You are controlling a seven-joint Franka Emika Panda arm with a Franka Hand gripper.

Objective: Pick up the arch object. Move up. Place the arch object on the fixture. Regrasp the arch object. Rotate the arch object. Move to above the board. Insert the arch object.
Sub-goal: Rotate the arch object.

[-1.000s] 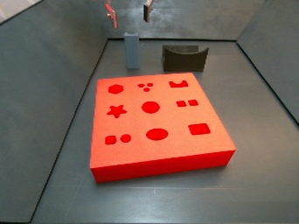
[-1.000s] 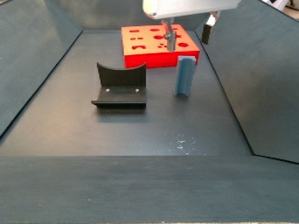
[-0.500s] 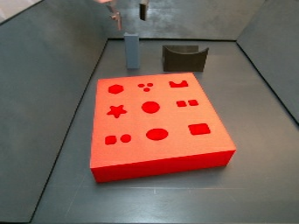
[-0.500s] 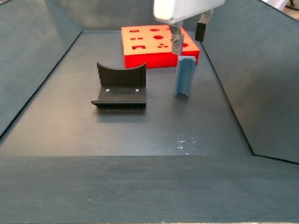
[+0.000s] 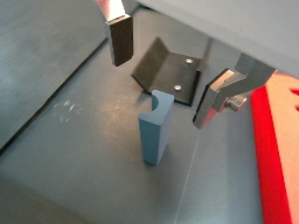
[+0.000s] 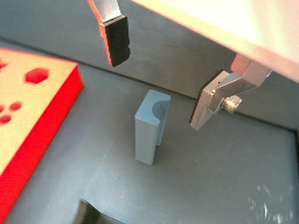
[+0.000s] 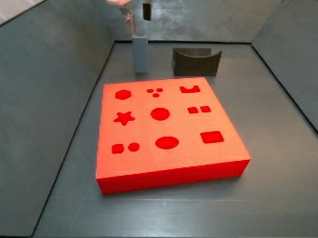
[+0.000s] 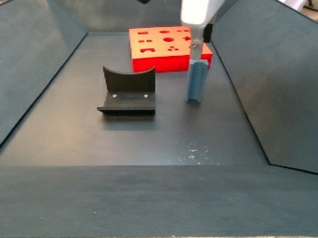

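- The board (image 7: 168, 132) is seen low in a side view; it lies flat on the floor, with the notched arch hole near its far right corner, and nothing is inserted in it yet.
- The arch object (image 7: 140, 54) is standing upright on the floor just behind the far edge of the board, and the fixture (image 7: 196, 61) is standing beside it, apart from it.
- In a wrist view the gripper (image 5: 159, 70) is placed directly above the arch object (image 5: 156, 128), with its jaws spread wide and nothing held between them.
- The fingers (image 6: 114, 40) are seen on either side of the notched top of the arch object (image 6: 149, 126), still above it and not touching it.
- The step in hand is judged to be the pick-up, so a straight descent is needed, with the block kept centred between the pads.
- The jaws should be closed only when the pads are well below the notched top, on the flat side faces.
- If one pad touches first, the tall block may be tipped over, so the approach should be slow.
- The fixture (image 8: 125, 91) is kept free for the later placing.
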